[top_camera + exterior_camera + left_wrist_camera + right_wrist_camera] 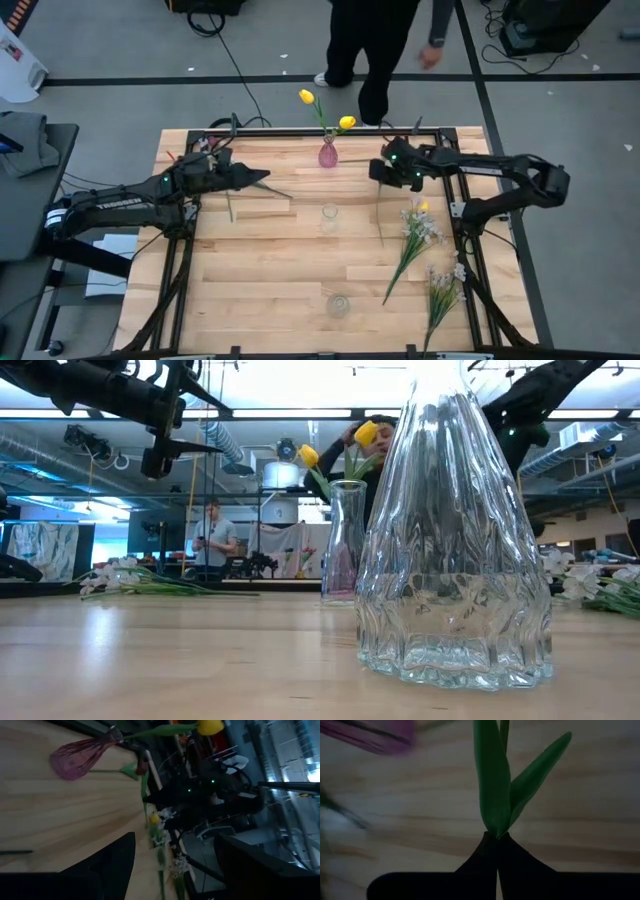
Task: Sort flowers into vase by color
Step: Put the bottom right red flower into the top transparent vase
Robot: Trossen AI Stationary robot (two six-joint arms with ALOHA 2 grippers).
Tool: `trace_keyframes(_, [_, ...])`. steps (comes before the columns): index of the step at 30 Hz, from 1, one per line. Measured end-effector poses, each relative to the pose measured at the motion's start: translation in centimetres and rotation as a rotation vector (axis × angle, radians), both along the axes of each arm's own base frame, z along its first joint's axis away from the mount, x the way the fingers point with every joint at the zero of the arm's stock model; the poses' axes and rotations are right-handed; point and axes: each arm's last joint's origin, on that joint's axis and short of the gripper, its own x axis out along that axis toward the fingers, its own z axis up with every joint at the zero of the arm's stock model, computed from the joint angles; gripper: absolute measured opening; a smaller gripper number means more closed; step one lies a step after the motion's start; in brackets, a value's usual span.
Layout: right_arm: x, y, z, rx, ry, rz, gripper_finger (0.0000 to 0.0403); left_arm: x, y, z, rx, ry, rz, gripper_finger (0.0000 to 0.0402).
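Observation:
A pink vase (328, 154) stands at the table's far middle with two yellow tulips (306, 96) in it. Just right of it, my right gripper (377, 172) is shut on a dark red tulip (141, 766), whose bud and leaves reach toward the far edge. A thin stem (380, 215) runs from below the gripper toward the near edge. Sprays of white blossoms (422, 228) lie on the table at the right. My left gripper (265, 178) hovers open at the far left, with nothing between its fingers (115, 860). My right gripper pinches the tulip's green stem where its two leaves join (496, 827), between its two shut fingertips. The fingers slant down from the table's right. The leaves and upper stem stick out ahead of the fingertips, above the wood. The fingers hide the stem below the hold.
Two clear glass vases stand on the wooden table, one at the middle (329, 215) and one near the front edge (338, 305). More white sprays (442, 290) lie at the near right. Some flowers (205, 146) lie by the left arm. A person (375, 40) stands beyond the far edge.

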Motion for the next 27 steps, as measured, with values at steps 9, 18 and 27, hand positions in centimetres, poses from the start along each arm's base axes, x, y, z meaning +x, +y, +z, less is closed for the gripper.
trace_keyframes(9, [-2.4,0.4,4.3,-0.199,-0.142,0.022,0.0006,0.1,0.0,1.0,0.033,-0.096,-0.008,0.0275])
trace_keyframes(18, [-4.5,1.5,10.1,-0.512,-0.468,0.065,0.0006,0.2,-0.1,1.5,0.044,-0.145,-0.059,0.0275])
trace_keyframes(27, [-5.6,3.4,15.3,-0.916,-0.774,0.165,0.0006,0.2,-0.2,2.1,0.07,-0.205,-0.068,0.0275])
